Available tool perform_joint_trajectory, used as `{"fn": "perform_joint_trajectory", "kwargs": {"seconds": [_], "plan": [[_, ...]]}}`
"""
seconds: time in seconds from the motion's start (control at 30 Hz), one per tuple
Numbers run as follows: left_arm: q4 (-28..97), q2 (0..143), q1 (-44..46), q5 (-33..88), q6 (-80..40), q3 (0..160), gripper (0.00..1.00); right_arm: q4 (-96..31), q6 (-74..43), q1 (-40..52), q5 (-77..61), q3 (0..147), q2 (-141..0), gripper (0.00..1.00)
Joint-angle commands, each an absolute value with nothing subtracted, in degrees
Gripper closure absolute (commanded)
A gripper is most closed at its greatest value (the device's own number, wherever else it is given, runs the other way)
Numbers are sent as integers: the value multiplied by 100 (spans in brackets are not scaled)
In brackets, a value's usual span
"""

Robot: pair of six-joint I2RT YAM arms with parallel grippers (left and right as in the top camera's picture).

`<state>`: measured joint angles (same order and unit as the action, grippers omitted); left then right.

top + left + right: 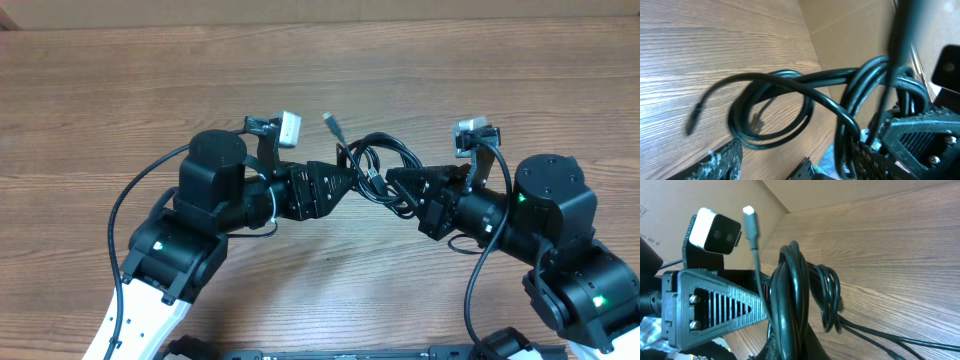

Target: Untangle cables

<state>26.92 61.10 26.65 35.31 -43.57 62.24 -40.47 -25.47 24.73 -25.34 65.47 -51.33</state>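
**A:** Where are the cables?

**B:** The cables (375, 162) are at the centre of the overhead frame, a wad of black loops bunched between the two arms (more a knot than a coil). One silver-tipped plug end (329, 121) pokes out at the knot's upper left. In the right wrist view it points toward the top of the frame.

**A:** Who has hold of it?

**B:** The right gripper (397, 183) does. It reaches in from the right of the knot, pressed together on the bundle, and in its own view the thick strands run down to the bottom centre.

**A:** And the other one?

**B:** The left gripper (350, 180) meets the knot from the left. Its fingers (722, 160) stand spread along the bottom edge of the left wrist view, and I can see nothing caught between them. The loops lie just ahead of them. A loose dark cable end (692, 120) hangs above the wood-grain desk (120, 90) at the left of that view.
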Motion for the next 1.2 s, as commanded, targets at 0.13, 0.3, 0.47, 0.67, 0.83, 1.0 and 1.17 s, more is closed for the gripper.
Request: {"fn": "perform_joint_trajectory", "kwargs": {"seconds": [0.13, 0.3, 0.47, 0.67, 0.83, 1.0, 1.17], "plan": [[2414, 6152, 3083, 3411, -4392, 6274, 30, -3927, -2502, 2475, -2716, 6661, -5107, 96], [2418, 6180, 3114, 3409, -4390, 6274, 32, -3927, -2502, 2475, -2711, 6661, -5107, 96], [2414, 6182, 3116, 3413, -4397, 6274, 59, -3927, -2502, 2475, -2711, 6661, -5109, 96], [2410, 6182, 3116, 3454, -4416, 6274, 96, -3927, -2502, 2475, -2711, 6661, -5109, 96], [2383, 6182, 3116, 3452, -4545, 6274, 96, -3931, -2504, 2475, -2714, 6661, -5109, 96], [2375, 6182, 3116, 3452, -4545, 6274, 96, -3962, -2502, 2473, -2707, 6661, -5109, 74], [2377, 6182, 3087, 3444, -4595, 6274, 96, -4101, -2502, 2473, -2399, 6661, -5107, 17]]}}
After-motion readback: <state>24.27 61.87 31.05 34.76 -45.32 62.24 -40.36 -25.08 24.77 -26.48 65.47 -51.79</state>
